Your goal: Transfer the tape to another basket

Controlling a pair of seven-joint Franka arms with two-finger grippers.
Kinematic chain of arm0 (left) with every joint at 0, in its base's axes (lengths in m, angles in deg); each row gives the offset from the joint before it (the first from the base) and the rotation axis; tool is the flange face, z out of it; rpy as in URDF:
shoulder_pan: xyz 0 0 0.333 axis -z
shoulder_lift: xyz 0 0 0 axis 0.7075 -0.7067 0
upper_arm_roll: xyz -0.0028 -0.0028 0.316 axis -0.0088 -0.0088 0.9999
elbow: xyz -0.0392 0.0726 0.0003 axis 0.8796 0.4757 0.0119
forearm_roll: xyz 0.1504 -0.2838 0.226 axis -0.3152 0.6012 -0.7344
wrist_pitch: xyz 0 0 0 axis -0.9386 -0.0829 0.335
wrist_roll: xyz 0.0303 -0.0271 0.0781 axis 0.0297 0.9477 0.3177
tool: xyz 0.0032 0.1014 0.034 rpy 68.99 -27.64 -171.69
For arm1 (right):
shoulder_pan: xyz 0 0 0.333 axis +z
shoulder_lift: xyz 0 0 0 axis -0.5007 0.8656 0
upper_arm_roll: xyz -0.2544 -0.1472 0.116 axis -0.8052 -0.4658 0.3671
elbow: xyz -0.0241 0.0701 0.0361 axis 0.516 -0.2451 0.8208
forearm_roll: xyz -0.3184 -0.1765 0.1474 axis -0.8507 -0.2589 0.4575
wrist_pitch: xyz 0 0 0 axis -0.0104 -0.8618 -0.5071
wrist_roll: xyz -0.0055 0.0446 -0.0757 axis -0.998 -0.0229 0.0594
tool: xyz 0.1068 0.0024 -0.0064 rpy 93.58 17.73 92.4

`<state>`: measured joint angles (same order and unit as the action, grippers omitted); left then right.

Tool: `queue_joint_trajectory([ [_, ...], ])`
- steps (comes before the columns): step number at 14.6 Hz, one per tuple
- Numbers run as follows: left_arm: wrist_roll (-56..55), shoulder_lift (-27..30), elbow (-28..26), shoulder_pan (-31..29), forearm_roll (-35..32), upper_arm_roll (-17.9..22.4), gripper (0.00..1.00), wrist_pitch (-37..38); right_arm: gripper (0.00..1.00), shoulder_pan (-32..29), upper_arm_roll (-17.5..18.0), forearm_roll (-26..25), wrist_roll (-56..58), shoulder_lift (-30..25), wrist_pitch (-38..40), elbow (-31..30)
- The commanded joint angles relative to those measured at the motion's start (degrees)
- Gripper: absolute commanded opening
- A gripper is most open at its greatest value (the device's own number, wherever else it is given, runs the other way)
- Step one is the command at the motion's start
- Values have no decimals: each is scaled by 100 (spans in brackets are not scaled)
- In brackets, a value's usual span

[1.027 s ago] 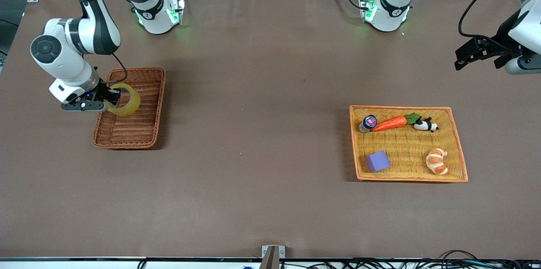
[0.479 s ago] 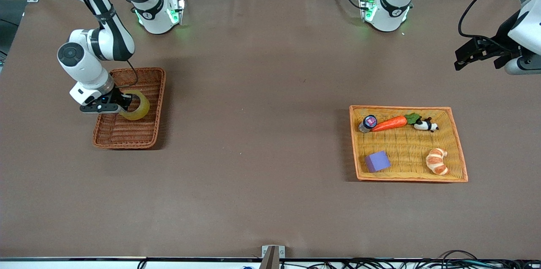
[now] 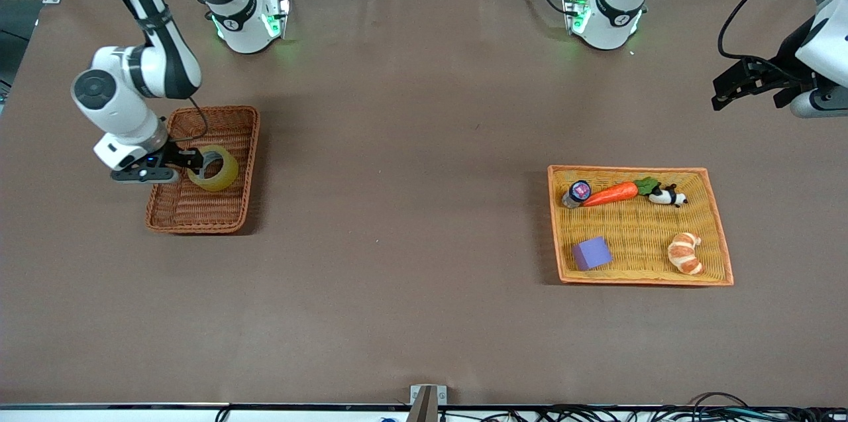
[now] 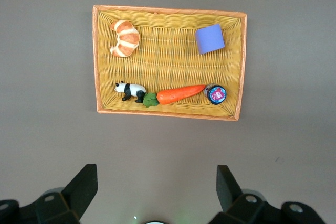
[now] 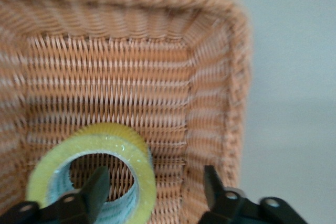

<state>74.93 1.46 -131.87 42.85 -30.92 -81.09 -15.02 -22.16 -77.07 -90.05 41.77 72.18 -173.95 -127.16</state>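
The tape (image 3: 226, 176), a yellowish ring with a grey core, rests tilted in the reddish-brown wicker basket (image 3: 199, 209) at the right arm's end of the table. My right gripper (image 3: 196, 160) hangs low over that basket and is open. One finger (image 5: 98, 182) reaches over the ring and the other (image 5: 211, 181) stands well apart from the tape (image 5: 113, 134), over the weave of the basket (image 5: 131, 66). My left gripper (image 3: 717, 96) waits open and empty, high over the table edge at the left arm's end; its wrist view shows the left gripper (image 4: 156, 174) with nothing between its fingers.
A wider orange-yellow tray basket (image 3: 721, 236) lies toward the left arm's end, holding a carrot (image 3: 609, 194), a toy panda (image 3: 668, 196), a croissant (image 3: 685, 253), a purple block (image 3: 591, 253) and a small jar (image 3: 578, 192). The brown tabletop stretches between the two baskets.
The right gripper carried the tape toward the basket's middle, set it down and opened its fingers. The left arm has not moved.
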Motion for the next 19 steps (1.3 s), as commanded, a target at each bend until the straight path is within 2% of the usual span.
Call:
queue_joint_trajectory([
  [1,154,3,30,-19,105,16,100,50,100,-375,563,269,-190,-590,1685,1017],
  [3,172,-23,39,-28,105,16,100,50,100,-612,826,821,-200,-644,2959,2070],
  [5,172,-23,39,-28,52,25,100,50,100,-911,1204,1008,-217,-601,4182,3274],
  [9,154,-41,48,-54,26,16,100,50,100,-1009,1241,1236,-208,-583,5380,4587],
  [11,146,-67,126,-54,25,16,100,50,100,-1000,1250,1526,-208,-600,5820,4905],
  [16,119,-138,276,-19,25,7,100,50,100,-991,1417,1571,-665,-504,6199,5599],
  [19,119,-138,276,-10,25,7,100,58,100,-1009,1399,1588,-622,-451,6384,5627],
])
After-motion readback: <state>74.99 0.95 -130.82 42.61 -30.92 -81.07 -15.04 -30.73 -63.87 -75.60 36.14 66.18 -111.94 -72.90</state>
